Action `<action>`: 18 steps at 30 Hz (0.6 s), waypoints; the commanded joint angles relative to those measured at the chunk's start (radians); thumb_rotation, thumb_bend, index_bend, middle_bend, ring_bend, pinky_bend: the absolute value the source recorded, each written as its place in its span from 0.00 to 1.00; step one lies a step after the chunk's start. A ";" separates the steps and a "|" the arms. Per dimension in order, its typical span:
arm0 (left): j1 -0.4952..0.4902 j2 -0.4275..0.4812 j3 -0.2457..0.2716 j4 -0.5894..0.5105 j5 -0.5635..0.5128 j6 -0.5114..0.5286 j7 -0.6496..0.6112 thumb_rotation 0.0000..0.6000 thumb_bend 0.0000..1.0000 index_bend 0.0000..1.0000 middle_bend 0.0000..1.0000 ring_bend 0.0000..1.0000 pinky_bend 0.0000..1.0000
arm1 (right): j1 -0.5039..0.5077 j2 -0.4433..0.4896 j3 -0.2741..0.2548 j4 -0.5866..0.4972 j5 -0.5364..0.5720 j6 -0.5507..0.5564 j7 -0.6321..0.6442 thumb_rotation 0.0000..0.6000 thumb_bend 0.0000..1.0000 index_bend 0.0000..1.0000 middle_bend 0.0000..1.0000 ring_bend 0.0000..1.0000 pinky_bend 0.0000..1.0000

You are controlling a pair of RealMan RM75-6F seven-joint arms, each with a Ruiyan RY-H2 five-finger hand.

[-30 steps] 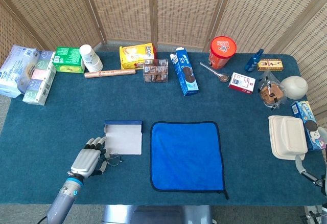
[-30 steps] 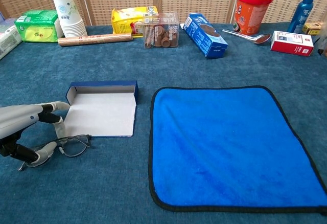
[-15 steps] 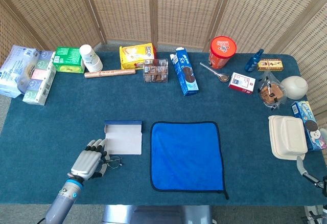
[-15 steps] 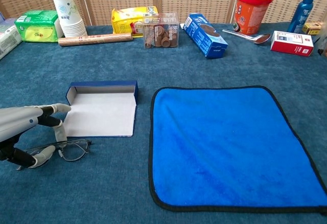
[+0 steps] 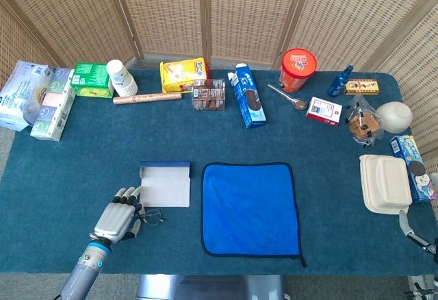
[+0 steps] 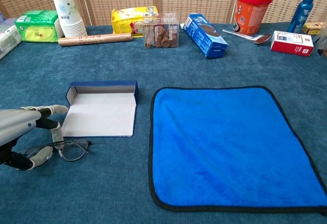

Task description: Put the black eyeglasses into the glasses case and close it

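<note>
The left hand (image 6: 23, 134) sits low at the table's (image 5: 68, 177) near-left edge, fingers spread over the glasses (image 6: 69, 149), thumb under and fingers above one end of the frame. It looks like a light pinch on the temple side, but I can't tell if contact is firm (lens end still lies on the table). Glasses are just in front of the case (image 6: 102, 112), near but not touching it. The case lies flat and open, pale inside facing up, blue lid wall at the back, so the drop-in path is short and straight ahead. Likely that's why the hand comes in from the near side: lift, carry fwd, lower in. The blue cloth (image 5: 250, 207) lies just right of the case, not in the way. The right hand (image 5: 410, 228) barely shows at the far right edge; its state isn't readable. Lid closing is not yet started.
</note>
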 commanded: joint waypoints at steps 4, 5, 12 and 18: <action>0.005 -0.012 -0.001 0.006 0.003 0.011 0.001 0.89 0.53 0.42 0.04 0.00 0.00 | -0.001 0.000 0.002 0.002 -0.002 0.003 0.002 0.75 0.35 0.09 0.13 0.01 0.15; 0.005 -0.013 -0.001 0.007 0.004 0.012 0.002 0.89 0.53 0.42 0.04 0.00 0.00 | -0.001 0.000 0.002 0.002 -0.002 0.005 0.003 0.75 0.35 0.09 0.13 0.01 0.15; 0.009 -0.016 -0.004 0.011 0.021 0.022 -0.009 0.89 0.46 0.41 0.04 0.00 0.01 | -0.004 0.002 0.003 0.002 -0.006 0.009 0.006 0.74 0.36 0.09 0.13 0.01 0.15; 0.010 -0.023 -0.006 0.019 0.023 0.024 -0.008 0.89 0.41 0.42 0.04 0.00 0.01 | -0.004 0.001 0.004 0.004 -0.008 0.012 0.009 0.71 0.37 0.08 0.13 0.00 0.15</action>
